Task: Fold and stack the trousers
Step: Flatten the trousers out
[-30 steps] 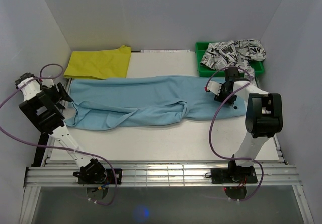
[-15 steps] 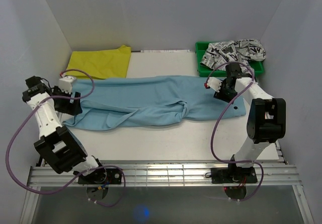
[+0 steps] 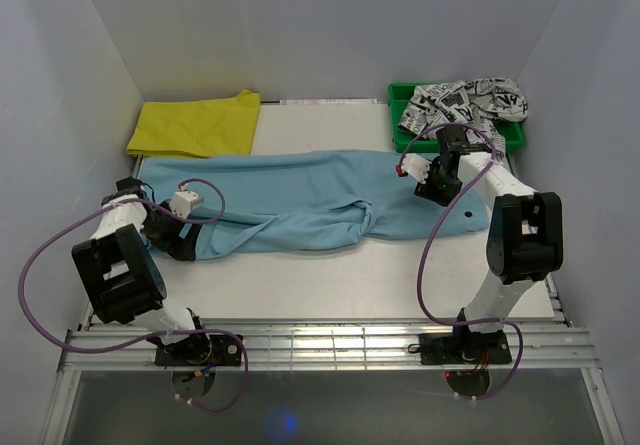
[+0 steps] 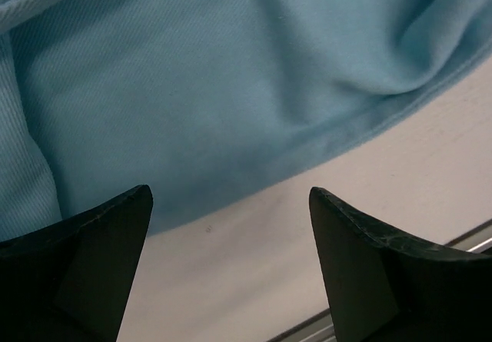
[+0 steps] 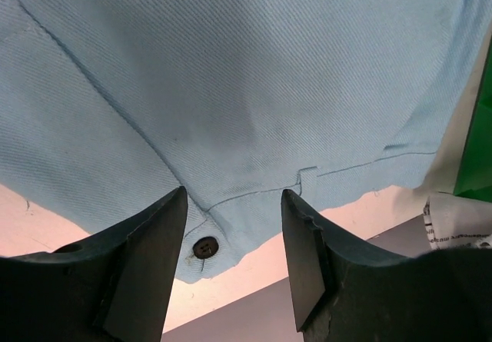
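1. You'll see a yellow garment (image 3: 195, 125) lying flat at the far left corner of the white table (image 3: 330, 280), its edge touching the left wall (image 3: 60, 85).
2. At your far right a green bin (image 3: 403, 141) stands close to the back wall (image 3: 320, 25).
3. A black-on-white printed garment (image 3: 465, 103) is heaped in that bin and hangs over its front rim.
4. A metal rail frame (image 3: 330, 345) runs along the table's near edge.
5. The walls around you are plain and pale.
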`<state>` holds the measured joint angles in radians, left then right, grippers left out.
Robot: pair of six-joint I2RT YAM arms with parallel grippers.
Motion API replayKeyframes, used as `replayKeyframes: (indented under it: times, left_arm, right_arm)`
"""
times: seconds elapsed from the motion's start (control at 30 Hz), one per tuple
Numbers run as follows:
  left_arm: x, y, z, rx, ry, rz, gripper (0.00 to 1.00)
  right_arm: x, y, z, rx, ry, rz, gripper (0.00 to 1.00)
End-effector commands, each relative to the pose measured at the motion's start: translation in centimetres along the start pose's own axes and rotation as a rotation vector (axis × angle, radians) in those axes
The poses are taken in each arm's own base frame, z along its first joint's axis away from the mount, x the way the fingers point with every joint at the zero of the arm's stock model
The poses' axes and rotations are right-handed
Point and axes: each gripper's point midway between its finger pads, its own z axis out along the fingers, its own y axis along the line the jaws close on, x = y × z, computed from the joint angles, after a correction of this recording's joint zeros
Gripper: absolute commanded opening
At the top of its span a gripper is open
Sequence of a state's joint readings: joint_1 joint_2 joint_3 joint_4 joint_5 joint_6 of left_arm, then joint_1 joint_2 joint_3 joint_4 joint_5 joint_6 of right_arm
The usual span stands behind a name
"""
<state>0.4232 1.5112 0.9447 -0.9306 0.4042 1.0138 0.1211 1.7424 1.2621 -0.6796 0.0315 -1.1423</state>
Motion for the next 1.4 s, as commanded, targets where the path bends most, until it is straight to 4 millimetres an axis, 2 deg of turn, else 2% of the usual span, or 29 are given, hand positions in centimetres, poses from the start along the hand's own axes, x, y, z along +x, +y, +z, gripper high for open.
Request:
replayKeyframes:
  times: [0.0,0.07,0.13,0.27,0.3,0.33,0.37,0.43,0.47,0.53,0.57,0.6,0.67,0.7,0.77,0.83,0.87,0.9,0.93,0.97,1.0,1.03,1.07,1.1,1.13,1.17,1.2,1.27,1.37]
  left_arm:
    - [-0.1,2.5,1.1,-0.059,0.006,0.056,0.94]
    - [0.9,2.4,2.1,-0.058,0.029,0.075,0.95]
    - [1.7,3.3,2.8,-0.093,0.059,0.124,0.95]
    - [3.7,2.6,3.9,-0.064,0.108,0.223,0.93]
    - [3.8,1.0,3.3,0.006,0.111,0.292,0.81]
    - [3.8,1.0,3.3,0.007,0.111,0.293,0.74]
    - [4.0,-0.2,2.6,0.06,0.119,0.294,0.67]
    - [3.4,-1.0,1.6,0.079,0.096,0.33,0.52]
    - [3.2,-1.2,1.1,0.084,0.092,0.344,0.38]
    - [2.9,-2.4,-0.4,0.115,0.086,0.357,0.19]
    - [2.6,-2.7,-1.0,0.125,0.079,0.355,0.03]
    - [2.0,-3.4,-2.4,0.156,0.079,0.343,0.0]
    - [0.5,-4.2,-4.1,0.182,0.035,0.329,0.0]
    - [-0.8,-4.4,-6.2,0.189,0.017,0.323,0.0]
    - [-2.9,-3.7,-7.9,0.134,-0.029,0.254,0.0]
    - [-5.1,-2.2,-9.9,0.056,-0.072,0.261,0.0]
    - [-5.9,-1.7,-10.4,0.044,-0.094,0.271,0.0]
    - [-6.9,-1.4,-10.7,0.044,-0.118,0.199,0.0]
    - [-8.8,-0.1,-12.0,0.01,-0.159,0.169,0.0]
    - [-9.7,0.7,-12.0,0.016,-0.176,0.115,0.0]
    - [-10.2,1.7,-10.5,0.078,-0.172,-0.038,0.0]
    - [-11.1,2.8,-10.3,0.087,-0.183,-0.105,0.0]
    - [-12.8,5.1,-11.7,0.044,-0.231,-0.154,0.0]
    - [-13.0,6.7,-9.7,0.108,-0.214,-0.357,0.0]
    - [-13.5,8.1,-9.2,0.115,-0.216,-0.461,0.0]
    - [-14.3,10.1,-9.9,0.089,-0.243,-0.548,0.0]
    - [-13.8,11.2,-7.5,0.143,-0.213,-0.663,0.0]
    - [-13.7,11.8,-6.2,0.198,-0.206,-0.816,0.0]
    - [-12.2,10.5,-2.9,0.31,-0.134,-0.964,0.0]
  right_arm:
    - [0.5,0.4,1.4,-0.008,0.03,0.025,0.58]
    - [1.3,0.8,2.5,-0.014,0.066,0.024,0.58]
    - [1.8,0.7,3.7,-0.015,0.095,0.03,0.58]
    - [2.8,0.6,4.9,-0.025,0.161,0.053,0.58]
    - [2.9,0.7,5.3,-0.032,0.171,0.054,0.58]
    - [3.0,0.7,5.3,-0.03,0.175,0.052,0.58]
    - [3.0,0.6,5.3,-0.027,0.176,0.055,0.58]
    - [3.1,0.7,5.3,-0.028,0.178,0.055,0.58]
    - [3.1,0.6,5.2,-0.026,0.179,0.055,0.58]
    - [3.2,0.7,5.1,-0.025,0.183,0.053,0.58]
    - [3.3,0.8,5.1,-0.027,0.187,0.048,0.58]
    - [3.4,0.8,5.0,-0.026,0.188,0.045,0.58]
    - [3.5,0.7,4.7,-0.02,0.186,0.035,0.58]
    - [3.6,0.6,4.6,-0.015,0.189,0.031,0.58]
    - [3.7,0.2,4.3,-0.007,0.191,0.025,0.58]
    - [4.0,0.0,4.0,-0.002,0.193,0.005,0.57]
    - [4.1,0.0,4.0,-0.003,0.196,0.007,0.57]
    - [4.2,-0.2,3.9,0.002,0.198,-0.004,0.57]
    - [4.4,-0.4,3.9,0.008,0.203,-0.01,0.57]
    - [4.6,-0.4,3.9,0.009,0.208,-0.017,0.57]
    - [5.0,-0.8,3.9,0.021,0.216,-0.015,0.57]
    - [5.2,-1.1,3.8,0.028,0.22,-0.02,0.57]
    - [5.4,-1.3,3.8,0.033,0.222,-0.019,0.57]
    - [5.8,-1.4,3.8,0.034,0.228,-0.012,0.57]
    - [5.9,-1.7,3.8,0.039,0.229,-0.013,0.57]
    - [6.1,-1.8,3.8,0.042,0.231,-0.01,0.57]
    - [6.2,-1.9,3.8,0.042,0.231,-0.009,0.57]
    - [6.2,-2.2,3.7,0.05,0.229,-0.008,0.57]
    - [6.0,-2.4,3.4,0.057,0.214,-0.008,0.57]
